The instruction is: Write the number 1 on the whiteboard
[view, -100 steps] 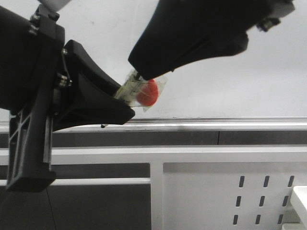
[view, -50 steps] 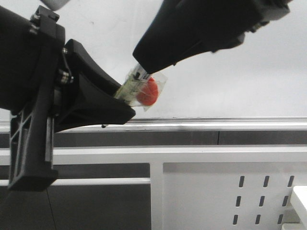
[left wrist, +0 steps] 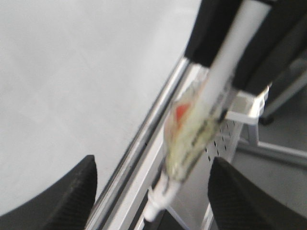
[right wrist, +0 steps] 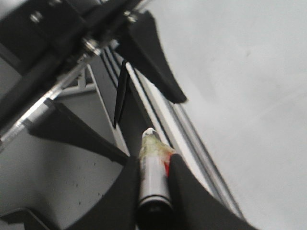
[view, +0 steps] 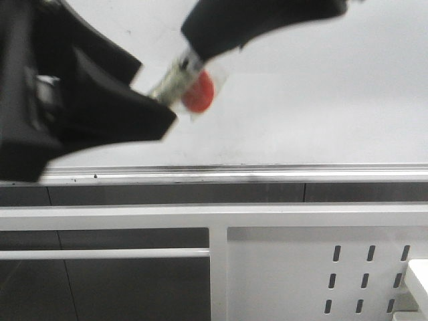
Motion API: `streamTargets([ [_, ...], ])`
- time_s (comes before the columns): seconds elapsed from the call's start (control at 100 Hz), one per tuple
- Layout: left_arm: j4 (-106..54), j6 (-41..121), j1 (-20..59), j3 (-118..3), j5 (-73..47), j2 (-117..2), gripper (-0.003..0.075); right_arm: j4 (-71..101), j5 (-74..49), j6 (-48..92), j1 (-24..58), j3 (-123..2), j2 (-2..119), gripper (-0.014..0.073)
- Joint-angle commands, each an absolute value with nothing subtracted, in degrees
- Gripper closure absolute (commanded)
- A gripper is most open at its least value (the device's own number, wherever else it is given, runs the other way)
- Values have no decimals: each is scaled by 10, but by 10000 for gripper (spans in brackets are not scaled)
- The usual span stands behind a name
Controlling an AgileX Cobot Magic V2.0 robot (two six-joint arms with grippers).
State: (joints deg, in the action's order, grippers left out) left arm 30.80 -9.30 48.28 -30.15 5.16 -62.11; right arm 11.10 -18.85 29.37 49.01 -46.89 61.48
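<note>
This looks like a robotics lab or test bench rather than a home or office. A glossy whiteboard point(view: 321, 87) fills the upper half of the front view, its silver rail point(view: 267, 175) running across the middle of the frame. Below it sit white metal frame bars point(view: 221, 217) over dark panels, and a white perforated panel point(view: 368, 274) with rows of slots takes up the lower right. Everything is bare, plain metal and plastic, with no furniture or household items.
</note>
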Motion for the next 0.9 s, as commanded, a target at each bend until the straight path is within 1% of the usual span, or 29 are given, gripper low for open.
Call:
streamTargets([
  [0.0, 251, -99, 488, -303, 69, -562, 265, 116, -143, 284, 471, -482, 585, 666],
  [0.1, 208, -99, 485, -279, 59, -496, 271, 116, -129, 250, 432, -464, 560, 666],
  [0.13, 201, -99, 485, -271, 55, -478, 289, 116, -119, 240, 423, -456, 552, 666],
  [0.14, 198, -99, 485, -268, 54, -464, 315, 117, -112, 236, 420, -452, 548, 666],
  [0.15, 198, -99, 485, -268, 52, -464, 315, 119, -109, 235, 418, -449, 546, 666],
  [0.2, 194, -99, 483, -256, 49, -436, 418, 132, -80, 234, 409, -431, 530, 666],
  [0.21, 193, -99, 480, -252, 48, -425, 478, 136, -72, 234, 406, -425, 525, 666],
  [0.22, 191, -99, 480, -252, 48, -425, 478, 139, -67, 234, 405, -422, 523, 666],
  [0.23, 190, -99, 478, -249, 48, -418, 522, 141, -58, 234, 404, -419, 521, 666],
  [0.24, 189, -99, 476, -248, 48, -415, 545, 146, -53, 234, 403, -413, 516, 666],
  [0.25, 186, -99, 473, -244, 48, -409, 592, 149, -49, 234, 403, -410, 514, 666],
  [0.27, 182, -99, 470, -239, 51, -403, 640, 158, -35, 234, 401, -400, 507, 666],
  [0.28, 181, -99, 466, -238, 51, -397, 687, 161, -26, 234, 401, -393, 505, 666],
  [0.3, 176, -99, 460, -233, 55, -390, 741, 171, -13, 234, 399, -385, 499, 666],
  [0.38, 133, -99, 428, -211, 84, -371, 740, 227, 39, 234, 397, -335, 475, 666],
  [0.47, 57, -99, 381, -176, 154, -361, 740, 253, 94, 234, 398, -289, 451, 666],
  [0.57, 29, -99, 328, -128, 277, -360, 740, 253, 97, 234, 398, -274, 430, 666],
  [0.66, 19, -99, 278, -93, 356, -371, 740, 252, 94, 234, 398, -277, 427, 666],
  [0.81, -75, -99, 236, -77, 391, -386, 740, 245, 104, 246, 398, -286, 429, 666],
  [0.89, -74, -99, 232, -77, 400, -393, 740, 242, 104, 249, 398, -297, 429, 666],
])
